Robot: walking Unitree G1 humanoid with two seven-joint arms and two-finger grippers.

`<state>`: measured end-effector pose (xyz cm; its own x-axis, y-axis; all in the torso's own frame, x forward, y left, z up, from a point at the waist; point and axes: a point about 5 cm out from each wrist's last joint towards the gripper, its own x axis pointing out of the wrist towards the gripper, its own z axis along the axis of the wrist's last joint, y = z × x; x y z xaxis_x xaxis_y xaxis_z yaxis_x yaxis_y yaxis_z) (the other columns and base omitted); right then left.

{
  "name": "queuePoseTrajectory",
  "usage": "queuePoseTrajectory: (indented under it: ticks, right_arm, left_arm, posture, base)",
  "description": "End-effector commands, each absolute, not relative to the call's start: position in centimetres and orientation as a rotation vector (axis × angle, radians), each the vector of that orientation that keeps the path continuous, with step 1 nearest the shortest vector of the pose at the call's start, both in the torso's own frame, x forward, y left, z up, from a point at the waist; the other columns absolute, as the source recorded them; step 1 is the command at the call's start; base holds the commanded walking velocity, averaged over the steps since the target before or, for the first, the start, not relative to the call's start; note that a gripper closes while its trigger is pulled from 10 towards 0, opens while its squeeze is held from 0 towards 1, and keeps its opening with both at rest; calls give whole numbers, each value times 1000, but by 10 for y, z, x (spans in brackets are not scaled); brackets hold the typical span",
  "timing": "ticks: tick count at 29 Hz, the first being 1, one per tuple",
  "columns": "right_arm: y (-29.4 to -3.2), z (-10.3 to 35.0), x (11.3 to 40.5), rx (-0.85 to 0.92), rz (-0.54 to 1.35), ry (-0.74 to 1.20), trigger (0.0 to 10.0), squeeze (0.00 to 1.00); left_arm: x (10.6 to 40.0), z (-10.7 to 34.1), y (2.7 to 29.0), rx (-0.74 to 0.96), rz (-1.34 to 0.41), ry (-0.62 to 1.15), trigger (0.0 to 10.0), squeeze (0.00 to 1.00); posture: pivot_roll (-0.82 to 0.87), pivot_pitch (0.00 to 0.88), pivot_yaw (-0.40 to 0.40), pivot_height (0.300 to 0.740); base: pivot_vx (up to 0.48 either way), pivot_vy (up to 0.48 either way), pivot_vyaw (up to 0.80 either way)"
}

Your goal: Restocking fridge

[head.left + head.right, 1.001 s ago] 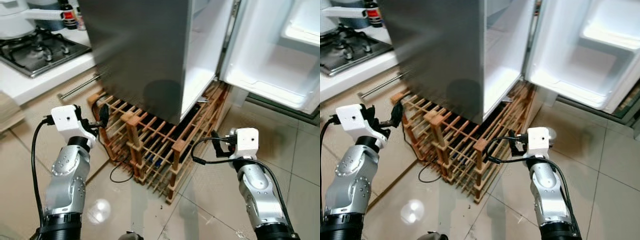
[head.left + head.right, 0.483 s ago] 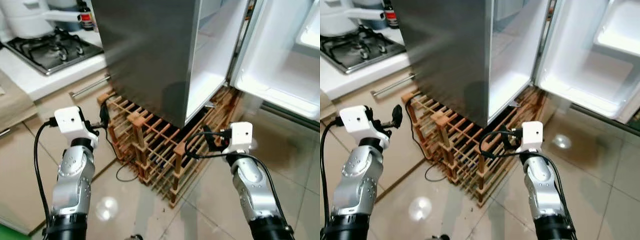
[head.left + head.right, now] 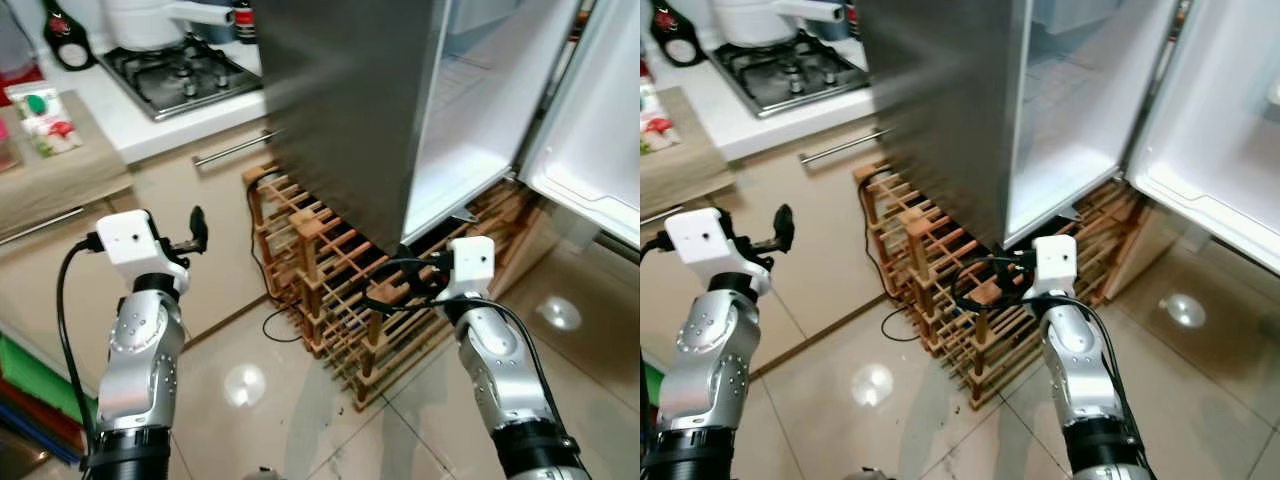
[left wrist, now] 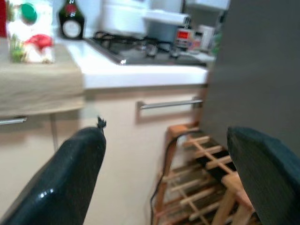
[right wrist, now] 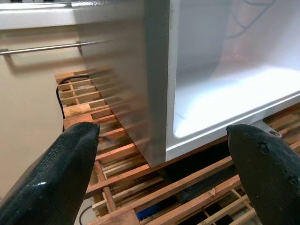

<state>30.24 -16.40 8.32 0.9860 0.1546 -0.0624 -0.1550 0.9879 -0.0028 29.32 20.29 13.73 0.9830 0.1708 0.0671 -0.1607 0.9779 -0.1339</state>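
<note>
Both claws are empty, fingers spread: left claw (image 3: 197, 226) raised before the cabinet front, right claw (image 3: 403, 290) over the wooden rack (image 3: 330, 280) under the fridge (image 3: 350, 90). View has swung left within a second; stove (image 3: 185, 75) and table (image 3: 120, 120) edge now show. Fridge door (image 3: 600, 130) open, shelves bare; likely turning away for stock.

The fridge (image 3: 350, 100) stands on a wooden rack (image 3: 330, 290), its door (image 3: 600, 130) swung open to the right. Left of it runs a counter (image 3: 110, 120) bearing a hob (image 3: 185, 75), with a drawer handle (image 3: 235, 148) below.
</note>
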Motion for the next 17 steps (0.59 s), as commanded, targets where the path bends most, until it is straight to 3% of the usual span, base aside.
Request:
queuePoseTrajectory:
  ticks: [1,11,17]
  right_arm:
    - [-160,83,303,6,173,59,10000,0]
    - [-161,85,306,-13,208,62,10000,0]
    - [-161,85,306,-9,213,61,10000,0]
  left_arm:
    - [294,134,207,-108,197,-54,10000,0]
    - [290,138,199,-95,162,-83,10000,0]
    - [283,131,201,-152,222,-50,10000,0]
  posture:
    - [-53,0,25,740]
    - [-40,0,-3,740]
    - [-29,0,-1,740]
  base:
    - [0,0,488]
    - [0,0,480]
    - [0,480,485]
